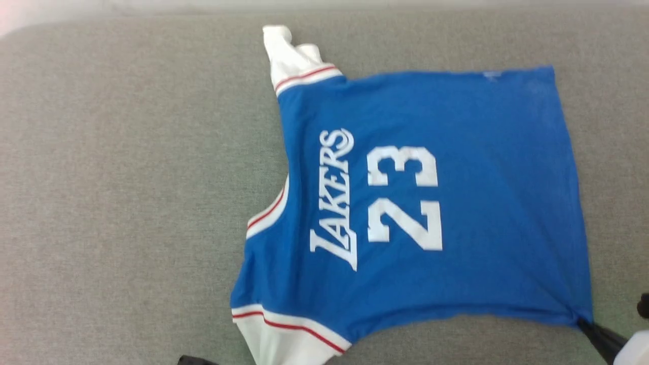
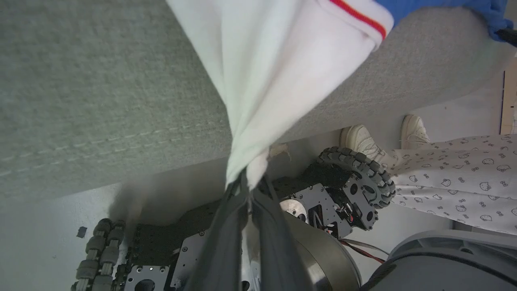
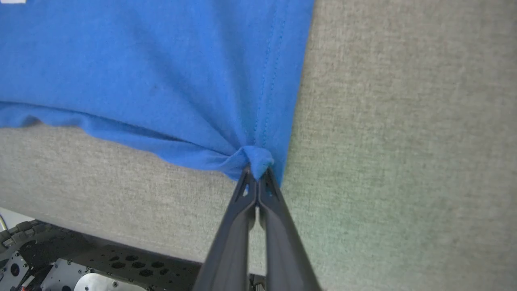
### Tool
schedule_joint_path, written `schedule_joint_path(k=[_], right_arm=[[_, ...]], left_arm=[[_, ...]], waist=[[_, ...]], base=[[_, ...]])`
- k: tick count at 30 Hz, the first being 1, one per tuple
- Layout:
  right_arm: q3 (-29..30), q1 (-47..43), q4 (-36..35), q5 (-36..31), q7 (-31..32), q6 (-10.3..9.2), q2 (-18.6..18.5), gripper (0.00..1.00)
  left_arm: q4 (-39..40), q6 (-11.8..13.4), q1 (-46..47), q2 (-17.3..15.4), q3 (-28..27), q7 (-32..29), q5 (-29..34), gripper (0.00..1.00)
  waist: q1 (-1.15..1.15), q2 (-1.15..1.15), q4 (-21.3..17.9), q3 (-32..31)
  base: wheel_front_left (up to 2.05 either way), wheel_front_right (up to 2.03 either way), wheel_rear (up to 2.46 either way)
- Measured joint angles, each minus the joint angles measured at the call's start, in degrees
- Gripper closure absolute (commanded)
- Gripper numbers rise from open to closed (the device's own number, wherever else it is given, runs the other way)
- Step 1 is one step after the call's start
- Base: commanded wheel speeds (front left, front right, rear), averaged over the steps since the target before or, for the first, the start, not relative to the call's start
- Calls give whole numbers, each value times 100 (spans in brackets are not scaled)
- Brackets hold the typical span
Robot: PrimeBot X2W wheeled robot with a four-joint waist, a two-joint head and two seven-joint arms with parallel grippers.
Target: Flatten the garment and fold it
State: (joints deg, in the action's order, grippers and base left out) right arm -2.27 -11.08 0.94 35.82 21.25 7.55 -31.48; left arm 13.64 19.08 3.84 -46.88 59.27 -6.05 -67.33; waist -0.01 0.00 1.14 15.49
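Open grey surface stretches wide to the left of the garment and along its far side; below the near edge, the robot's wheeled base and a person's shoes crowd the floor.

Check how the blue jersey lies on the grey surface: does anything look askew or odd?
Yes. The jersey is not flat: its far white sleeve is crumpled into a lump, the near sleeve is drawn to a twist in the left claw, and the hem corner puckers where the right claw pinches it.
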Motion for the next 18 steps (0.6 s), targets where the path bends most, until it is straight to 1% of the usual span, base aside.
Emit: schedule_joint_path(k=[2,8,13,15,18], right_arm=[[36,-118,-14,-9,140,0,4,100],[205,-443,-172,9,486,0,147,100],[430,-566,-346,-11,465,0,267,100],[503,-564,-438,-63,368,0,308,100],[617,-538,-584,-135,187,0,361,100]], left_arm=[[32,-35,-55,-20,-1,-3,-85,100],[185,-35,-303,-91,-32,78,-236,100],[338,-27,-398,-229,-148,291,-235,100],[424,-9,-394,-279,-227,415,-208,100],[554,43,-334,-398,-379,648,13,100]], waist=[[0,0,14,-76],[0,0,43,-323],[0,0,45,-516],[0,0,37,-573],[0,0,11,-627]], base=[[0,0,0],[0,0,0],[0,0,0],[0,0,0],[0,0,0]])
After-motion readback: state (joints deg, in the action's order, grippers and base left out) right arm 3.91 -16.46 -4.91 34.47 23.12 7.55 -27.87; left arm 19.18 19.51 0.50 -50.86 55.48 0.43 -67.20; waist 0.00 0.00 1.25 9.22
